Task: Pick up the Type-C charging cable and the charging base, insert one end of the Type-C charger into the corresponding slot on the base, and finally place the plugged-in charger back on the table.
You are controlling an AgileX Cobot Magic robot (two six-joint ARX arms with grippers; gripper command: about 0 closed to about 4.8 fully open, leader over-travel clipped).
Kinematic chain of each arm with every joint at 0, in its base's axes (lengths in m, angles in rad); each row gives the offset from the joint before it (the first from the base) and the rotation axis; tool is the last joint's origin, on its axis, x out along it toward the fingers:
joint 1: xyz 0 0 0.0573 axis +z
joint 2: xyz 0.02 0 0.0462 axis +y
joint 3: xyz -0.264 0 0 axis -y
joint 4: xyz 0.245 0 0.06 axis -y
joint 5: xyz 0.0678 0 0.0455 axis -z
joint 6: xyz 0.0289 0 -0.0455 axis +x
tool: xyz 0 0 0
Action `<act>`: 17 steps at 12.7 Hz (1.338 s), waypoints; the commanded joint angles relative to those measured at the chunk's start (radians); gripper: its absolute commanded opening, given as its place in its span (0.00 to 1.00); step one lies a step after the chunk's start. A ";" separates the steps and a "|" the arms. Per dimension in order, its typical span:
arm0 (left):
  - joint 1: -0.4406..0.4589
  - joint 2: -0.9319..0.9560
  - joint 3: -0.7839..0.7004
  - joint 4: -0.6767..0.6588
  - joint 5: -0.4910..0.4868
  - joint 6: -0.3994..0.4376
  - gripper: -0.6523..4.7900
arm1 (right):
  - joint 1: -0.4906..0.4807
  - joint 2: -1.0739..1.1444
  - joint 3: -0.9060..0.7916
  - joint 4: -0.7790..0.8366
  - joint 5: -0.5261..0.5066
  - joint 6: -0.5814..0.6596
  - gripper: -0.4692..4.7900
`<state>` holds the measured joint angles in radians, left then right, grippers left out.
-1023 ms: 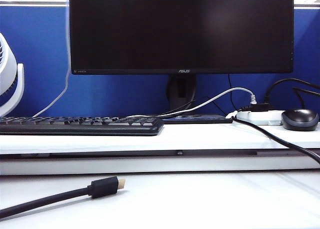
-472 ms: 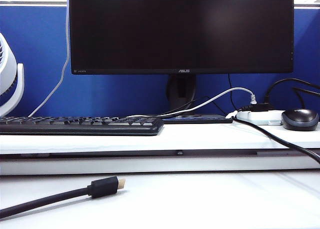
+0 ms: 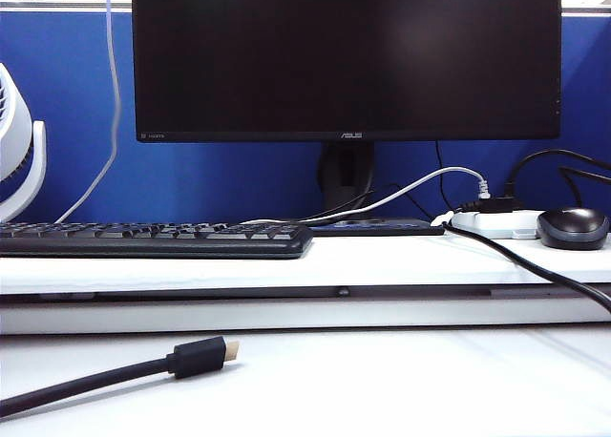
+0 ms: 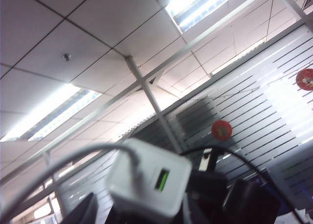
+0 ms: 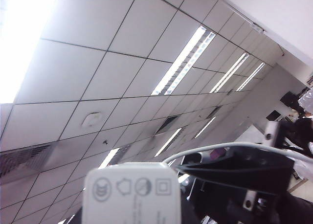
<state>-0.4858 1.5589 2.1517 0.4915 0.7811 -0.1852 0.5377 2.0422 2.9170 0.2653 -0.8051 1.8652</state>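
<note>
Overhead, out of the exterior view, both grippers were raised with their wrist cameras facing the ceiling. The right gripper (image 5: 134, 216) appeared clamped on the charging base (image 5: 131, 193), whose label face with printed symbols filled the near edge of the right wrist view. In the left wrist view the same base showed its green-lined port, and the Type-C charging cable (image 4: 58, 164) arced away from its upper corner. The left gripper (image 5: 195, 168) sat just beside the base with the white cable running along it; I could not tell whether its jaws were grasping the cable or released. In the exterior view the cable hung as a thin white line in front of the blue partition (image 3: 239, 179), reaching down behind the keyboard (image 3: 153, 239). A black gold-tipped plug (image 3: 202, 356) lay on the table (image 3: 401, 380).
</note>
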 commanded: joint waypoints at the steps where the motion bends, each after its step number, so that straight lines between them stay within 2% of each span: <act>1: 0.000 0.004 0.003 0.063 -0.041 -0.010 0.55 | 0.002 -0.009 0.004 0.021 0.005 -0.014 0.08; 6: -0.001 0.018 0.003 0.073 -0.045 -0.036 0.55 | 0.031 0.005 0.004 -0.033 -0.009 -0.040 0.08; 7: -0.001 0.018 0.003 0.080 -0.046 -0.037 0.44 | 0.033 0.010 0.004 -0.033 -0.008 -0.040 0.08; 8: -0.001 0.018 0.003 0.090 -0.048 -0.045 0.44 | 0.033 0.010 0.004 -0.033 -0.009 -0.040 0.08; 9: -0.001 0.018 0.003 0.128 -0.047 -0.103 0.44 | 0.033 0.010 0.004 -0.032 -0.011 -0.040 0.08; 10: -0.001 0.018 0.003 0.115 -0.033 -0.103 0.37 | 0.033 0.010 0.005 -0.024 -0.004 -0.033 0.08; 12: -0.001 0.019 0.003 0.106 -0.018 -0.099 0.37 | 0.033 0.010 0.005 -0.023 -0.004 -0.032 0.08; 13: -0.001 0.019 0.003 0.090 0.011 -0.046 0.11 | 0.033 0.010 0.005 -0.034 0.009 -0.033 0.08; 14: -0.001 0.019 0.003 -0.034 0.142 0.062 0.11 | 0.033 0.010 0.005 -0.183 0.007 -0.121 0.08; 15: -0.001 0.018 0.003 -0.109 0.178 0.144 0.11 | 0.033 0.010 0.005 -0.216 0.035 -0.150 0.08; 16: -0.001 0.018 0.003 -0.110 0.187 0.154 0.11 | 0.033 0.010 0.005 -0.217 0.037 -0.158 0.08; 17: -0.001 0.018 0.003 -0.164 0.183 0.159 0.11 | 0.033 0.007 0.006 -0.247 0.039 -0.262 0.08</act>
<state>-0.4732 1.5673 2.1605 0.4068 0.8627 -0.0154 0.5636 2.0418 2.9261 0.0471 -0.7967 1.6382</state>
